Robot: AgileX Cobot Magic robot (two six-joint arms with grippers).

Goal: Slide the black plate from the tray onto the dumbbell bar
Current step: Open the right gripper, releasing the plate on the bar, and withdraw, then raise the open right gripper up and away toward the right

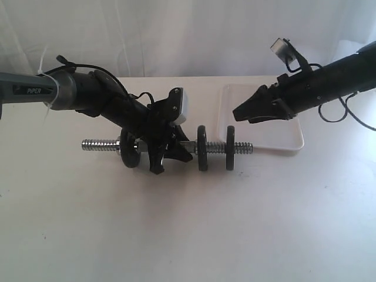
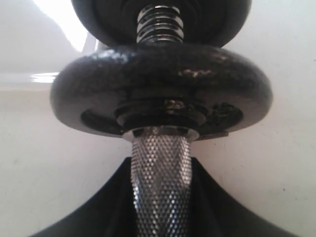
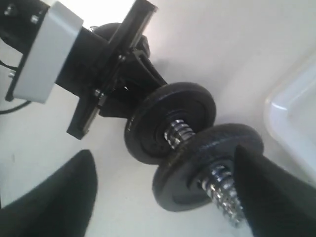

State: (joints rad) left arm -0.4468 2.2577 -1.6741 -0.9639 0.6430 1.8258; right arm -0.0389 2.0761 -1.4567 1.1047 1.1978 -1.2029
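The dumbbell bar [image 1: 100,144] lies level across the middle of the table. My left gripper [image 1: 167,154] is shut on its knurled middle [image 2: 160,182], which runs between the black fingers [image 2: 98,212]. Two black discs sit on the bar's right threaded part. The outer one is the black plate [image 1: 230,148] [image 3: 207,168], close to the bar's end. The inner disc [image 1: 202,148] [image 2: 160,84] stands nearer my left gripper. A third disc [image 1: 129,154] sits on the left part. My right gripper [image 1: 238,113] [image 3: 163,163] hangs open just above the bar's right end, touching nothing.
The white tray [image 1: 276,138] lies behind the bar's right end, under my right arm, and its visible floor is bare. A corner of the tray [image 3: 296,118] shows beside the bar end. White tabletop stretches in front of the bar.
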